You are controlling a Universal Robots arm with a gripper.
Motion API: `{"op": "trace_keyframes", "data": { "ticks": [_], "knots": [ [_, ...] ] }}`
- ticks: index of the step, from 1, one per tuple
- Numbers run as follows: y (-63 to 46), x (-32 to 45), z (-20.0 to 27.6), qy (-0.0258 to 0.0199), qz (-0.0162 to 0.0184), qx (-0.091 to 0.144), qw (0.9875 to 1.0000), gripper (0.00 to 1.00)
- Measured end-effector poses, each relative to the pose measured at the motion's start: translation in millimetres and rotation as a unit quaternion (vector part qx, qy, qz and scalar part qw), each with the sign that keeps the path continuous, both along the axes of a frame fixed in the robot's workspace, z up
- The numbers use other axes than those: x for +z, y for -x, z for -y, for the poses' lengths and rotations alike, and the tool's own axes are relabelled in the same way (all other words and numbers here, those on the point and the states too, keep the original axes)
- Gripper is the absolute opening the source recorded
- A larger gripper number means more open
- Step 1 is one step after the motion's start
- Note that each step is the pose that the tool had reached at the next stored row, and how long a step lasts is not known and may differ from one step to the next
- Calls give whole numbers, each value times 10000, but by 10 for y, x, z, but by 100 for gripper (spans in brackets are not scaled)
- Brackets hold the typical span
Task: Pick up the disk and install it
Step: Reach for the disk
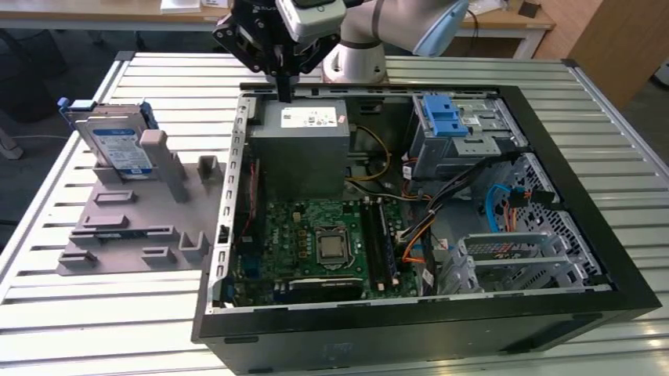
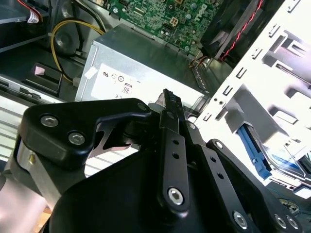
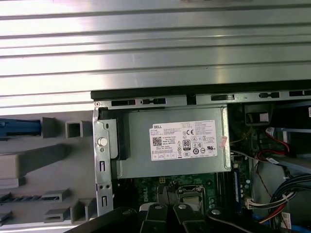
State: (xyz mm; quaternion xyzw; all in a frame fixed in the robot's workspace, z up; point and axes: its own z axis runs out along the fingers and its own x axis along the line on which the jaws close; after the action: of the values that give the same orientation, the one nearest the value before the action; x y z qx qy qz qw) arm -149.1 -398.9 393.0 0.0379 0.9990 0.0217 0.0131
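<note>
Fingers of my tool [image 1: 283, 92] are pressed together with nothing between them. I hang point-down over the open computer case [image 1: 418, 325], just above the case wall that lies nearest the worktop's [image 1: 105, 329] far edge. Right below the tips is the grey power supply [image 1: 303, 137] with its white sticker. In the second wrist view the tool [image 2: 167, 99] lines up over one end of that box [image 2: 136, 63], not touching it. In the first wrist view the power supply [image 3: 170, 145] lies flat against the case wall, and the green motherboard [image 3: 160, 187] is just past it.

The disk [image 1: 117, 145] is well apart from me, outside the case. It stands upright on its edge in a grey holder [image 1: 125, 235] near the worktop's edge on the exterior view's left, toward the far corner. Its label faces the near edge and its blue bracket wraps the top. In the first wrist view a strip of that blue bracket [image 3: 19, 127] shows beside the holder's posts.

Inside the case, toward the exterior view's right, a ridged blue latch [image 1: 447, 121] sits on top of a metal drive cage [image 1: 481, 137].
</note>
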Motion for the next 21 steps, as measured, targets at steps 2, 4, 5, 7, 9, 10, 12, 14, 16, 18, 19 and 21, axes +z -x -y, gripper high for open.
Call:
{"op": "trace_keyframes", "data": {
  "ticks": [2, 4, 5, 7, 9, 10, 12, 14, 16, 18, 19, 21],
  "knots": [
    [16, 0, 0, 0, 0, 0, 10000, 11],
    [34, 0, -1, 0, 0, 0, 10000, 11],
    [43, -1, -2, 0, 0, 0, 10000, 11],
    [62, 0, -5, 0, 0, 0, 10000, 11],
    [81, -1, -9, 0, 0, 0, 10000, 11],
    [92, 0, -11, 0, 0, 0, 10000, 11],
    [112, 0, -15, 0, 0, 0, 10000, 11],
    [133, 0, -19, 0, 0, 0, 10000, 11],
    [155, -1, -23, 0, 0, 0, 10000, 11],
    [177, 0, -28, 0, 0, 0, 10000, 11],
    [189, -1, -30, 0, 0, 0, 10000, 11],
    [212, 0, -35, 0, 0, 0, 10000, 11]
  ]
}}
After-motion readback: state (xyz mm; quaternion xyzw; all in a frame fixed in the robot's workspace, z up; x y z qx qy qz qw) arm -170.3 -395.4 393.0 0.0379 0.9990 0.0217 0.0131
